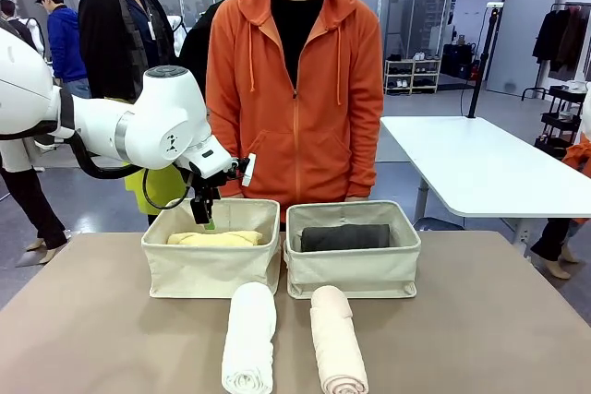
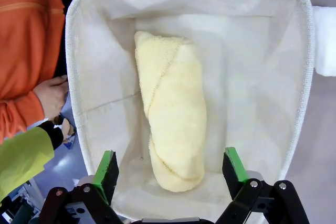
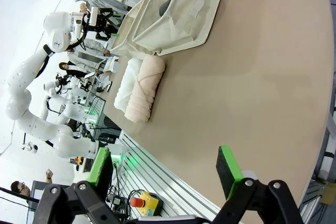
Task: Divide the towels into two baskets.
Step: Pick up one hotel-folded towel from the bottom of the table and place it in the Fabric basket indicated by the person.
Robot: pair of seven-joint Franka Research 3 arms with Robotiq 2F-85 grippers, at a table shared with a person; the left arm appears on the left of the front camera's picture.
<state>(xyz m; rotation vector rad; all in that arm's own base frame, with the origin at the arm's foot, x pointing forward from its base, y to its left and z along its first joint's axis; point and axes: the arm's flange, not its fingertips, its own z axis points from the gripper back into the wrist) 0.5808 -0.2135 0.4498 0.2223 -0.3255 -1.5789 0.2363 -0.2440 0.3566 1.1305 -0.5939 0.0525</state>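
The task looks half done. In the front view the pale yellow towel point(image 1: 214, 238) lies inside the left basket point(image 1: 211, 269), and the dark grey towel point(image 1: 344, 237) lies inside the right basket point(image 1: 355, 274), which stands just beside it at 3 o'clock. Two rolls are not yet sorted. The white towel point(image 1: 249, 339) rests on the table point(image 1: 92, 320) at 6 o'clock of the left basket, touching its front wall. The pink-beige towel point(image 1: 337, 348) rests at 6 o'clock of the right basket, close alongside the white one.

The left gripper point(image 1: 203, 212) hangs over the left basket's rim at about 11 o'clock, its jaws spread wide and gripping nothing. Its wrist view looks straight down on the yellow roll, which lies free on the basket floor between the green pads point(image 2: 107, 167). The right gripper point(image 3: 164, 166) hovers over bare tabletop, jaws apart and empty, with both loose rolls at about 11 o'clock, well away. One towel per basket probably remains to be placed.
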